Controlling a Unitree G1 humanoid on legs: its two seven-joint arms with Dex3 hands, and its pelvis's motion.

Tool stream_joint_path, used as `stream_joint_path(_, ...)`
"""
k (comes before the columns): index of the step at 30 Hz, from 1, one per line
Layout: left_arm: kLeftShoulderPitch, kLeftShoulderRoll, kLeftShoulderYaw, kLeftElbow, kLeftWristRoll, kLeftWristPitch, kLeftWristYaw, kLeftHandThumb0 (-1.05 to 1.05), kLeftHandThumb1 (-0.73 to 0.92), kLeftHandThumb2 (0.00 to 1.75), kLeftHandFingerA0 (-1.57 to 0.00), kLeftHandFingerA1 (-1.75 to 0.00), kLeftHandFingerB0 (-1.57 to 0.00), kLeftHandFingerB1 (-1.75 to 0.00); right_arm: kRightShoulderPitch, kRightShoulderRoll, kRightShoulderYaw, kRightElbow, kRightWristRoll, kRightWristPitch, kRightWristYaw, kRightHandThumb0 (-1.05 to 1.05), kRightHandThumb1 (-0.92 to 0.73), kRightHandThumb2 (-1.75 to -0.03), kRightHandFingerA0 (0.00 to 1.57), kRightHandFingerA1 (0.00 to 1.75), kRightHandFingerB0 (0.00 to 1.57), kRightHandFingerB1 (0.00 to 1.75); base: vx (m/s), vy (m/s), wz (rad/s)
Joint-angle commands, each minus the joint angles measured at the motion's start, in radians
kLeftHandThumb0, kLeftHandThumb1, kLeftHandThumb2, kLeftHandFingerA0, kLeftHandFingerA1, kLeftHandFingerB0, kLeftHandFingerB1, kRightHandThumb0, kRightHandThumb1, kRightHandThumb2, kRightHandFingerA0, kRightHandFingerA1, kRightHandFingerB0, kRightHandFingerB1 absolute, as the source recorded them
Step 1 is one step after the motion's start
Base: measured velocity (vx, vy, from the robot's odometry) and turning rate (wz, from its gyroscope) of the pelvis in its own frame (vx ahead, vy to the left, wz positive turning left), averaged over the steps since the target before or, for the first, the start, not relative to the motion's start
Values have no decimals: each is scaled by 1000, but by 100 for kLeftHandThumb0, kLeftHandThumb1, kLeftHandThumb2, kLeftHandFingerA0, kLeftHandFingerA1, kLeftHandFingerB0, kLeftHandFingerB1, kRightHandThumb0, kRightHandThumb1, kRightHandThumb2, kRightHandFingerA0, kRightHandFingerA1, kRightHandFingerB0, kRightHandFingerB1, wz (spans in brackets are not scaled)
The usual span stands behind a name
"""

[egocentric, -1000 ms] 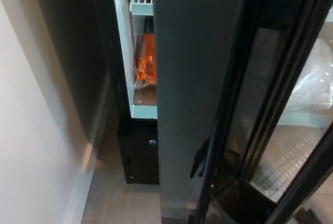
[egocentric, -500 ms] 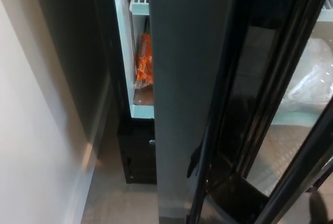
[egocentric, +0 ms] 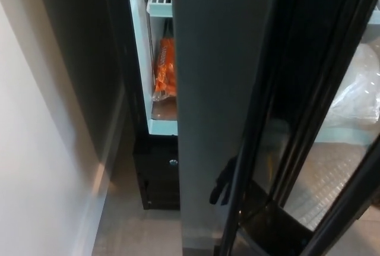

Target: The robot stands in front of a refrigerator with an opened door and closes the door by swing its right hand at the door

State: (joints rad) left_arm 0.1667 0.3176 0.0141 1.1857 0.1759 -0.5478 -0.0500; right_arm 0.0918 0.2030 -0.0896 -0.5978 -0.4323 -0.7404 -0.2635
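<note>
The refrigerator door (egocentric: 219,89) stands before me as a tall grey panel with a black-framed glass pane (egocentric: 309,119) on its right. To its left a narrow gap shows the white interior (egocentric: 155,60) with an orange packet (egocentric: 165,69) on a shelf. My right hand (egocentric: 222,183) appears as a small black shape against the door's lower part, at the black frame's edge. Its fingers hang down, apart, with nothing in them. My left hand does not show.
A pale wall (egocentric: 35,149) runs along the left, with a dark cabinet side (egocentric: 89,60) beside the refrigerator. The black base (egocentric: 157,179) of the refrigerator sits on grey floor (egocentric: 136,232). Through the glass a white bag (egocentric: 359,95) lies above a patterned surface.
The grey door panel has edged slightly left, narrowing the gap on the interior. My right hand's dark shape has shifted a little left and down along the door.
</note>
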Motion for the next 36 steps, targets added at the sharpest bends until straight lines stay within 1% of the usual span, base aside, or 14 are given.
stream_joint_path(1,23,41,4,21,-5,-73,-15,-69,84,65,-44,-36,-40,-35,-375,-141,98,430,-314,301,140,-76,-75,-101,6,21,5,16,0,0,0)
stream_joint_path(9,3,41,11,36,-9,-73,-5,-69,83,65,-47,-36,-43,-35,-657,-266,154,931,-378,382,67,-67,-66,-96,3,39,2,35,0,0,0)
stream_joint_path(10,0,42,12,36,-9,-70,-4,-70,83,66,-46,-36,-42,-35,-686,-274,169,985,-389,387,51,-60,-85,-67,15,28,10,25,0,0,0)
stream_joint_path(11,-2,44,12,37,-9,-68,-3,-70,83,66,-46,-36,-42,-35,-704,-278,179,1020,-398,390,41,-60,-85,-67,15,28,10,25,0,0,0)
stream_joint_path(12,-1,42,8,36,-6,-68,-6,-70,84,66,-45,-36,-41,-34,-757,-305,230,1121,-464,415,23,-65,-66,-97,4,40,0,34,0,0,0)
stream_joint_path(14,5,36,8,39,-7,-70,-5,-70,83,66,-46,-36,-42,-35,-790,-328,282,1192,-525,423,-2,-68,-64,-96,8,43,0,37,0,0,0)
stream_joint_path(15,11,29,11,44,-10,-72,-3,-69,83,66,-47,-37,-44,-35,-820,-348,352,1268,-598,435,-34,-33,-57,-109,0,48,0,47,0,0,0)
stream_joint_path(19,3,22,10,45,-9,-63,4,-67,83,65,-47,-37,-44,-36,-871,-357,449,1402,-658,470,-61,-34,-55,-108,0,47,0,47,0,0,0)
stream_joint_path(28,11,34,-5,35,9,-75,14,-70,83,65,-47,-37,-43,-35,-823,-379,513,1500,-599,467,-93,-34,-57,-109,0,48,0,47,0,0,0)
stream_joint_path(29,13,32,-4,35,7,-74,10,-69,69,106,-46,-55,-32,-47,-794,-386,507,1491,-575,446,-93,-34,-57,-109,0,48,0,47,0,0,0)
stream_joint_path(30,17,32,-2,33,4,-73,4,-69,83,65,-48,-37,-44,-35,-774,-389,504,1481,-555,431,-96,-34,-57,-109,0,48,0,47,12,6,6)
stream_joint_path(32,20,35,-1,30,2,-72,-1,-69,83,65,-48,-37,-44,-35,-763,-391,508,1477,-537,422,-106,-34,-57,-109,0,48,0,47,0,0,0)
stream_joint_path(33,22,33,8,30,-11,-74,-14,-70,78,66,-50,-39,-44,-36,-709,-387,485,1432,-501,401,-110,-63,-84,-66,20,29,19,29,0,0,0)
stream_joint_path(36,24,28,21,23,-30,-80,-38,-68,81,65,-48,-37,-44,-36,-552,-390,460,1304,-419,338,-150,-63,-85,-65,21,30,18,28,0,0,0)
